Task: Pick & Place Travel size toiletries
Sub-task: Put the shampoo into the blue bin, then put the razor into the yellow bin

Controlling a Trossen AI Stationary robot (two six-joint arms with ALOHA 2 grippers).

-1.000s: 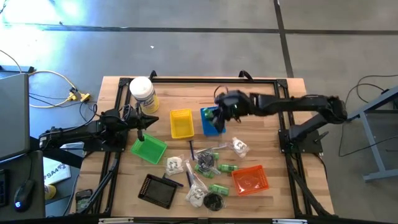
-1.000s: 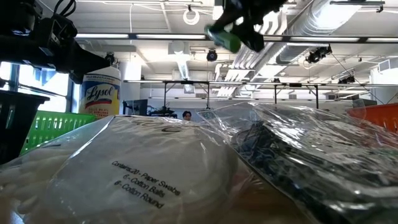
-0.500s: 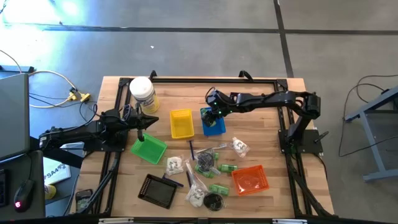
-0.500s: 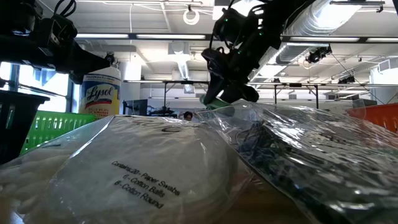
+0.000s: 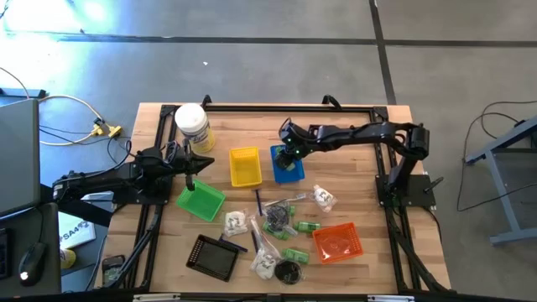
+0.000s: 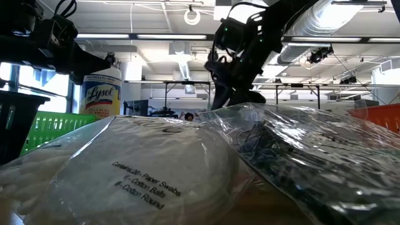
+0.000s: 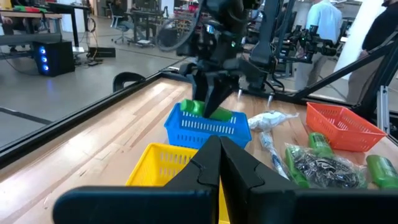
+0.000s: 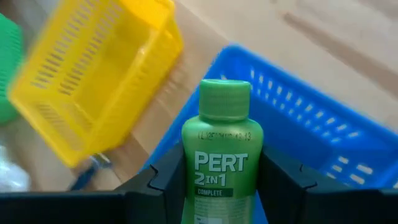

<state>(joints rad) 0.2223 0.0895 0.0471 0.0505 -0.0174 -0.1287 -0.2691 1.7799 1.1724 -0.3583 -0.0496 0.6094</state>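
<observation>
Right end effector [image 8: 221, 180] dropped from above into blue basket [image 5: 288, 164], clamped on green Pert bottle [image 8: 222, 149] | left end effector [image 5: 191, 162] together, idle over green basket [image 5: 200, 201] | most toiletries [image 5: 281, 220] remain on worktop [image 5: 352, 143]

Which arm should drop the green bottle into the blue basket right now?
The right one. Its gripper is shut on the green bottle directly over the blue basket, so it likely only has to let go. The left gripper waits, shut and empty, over by the green basket.
</observation>
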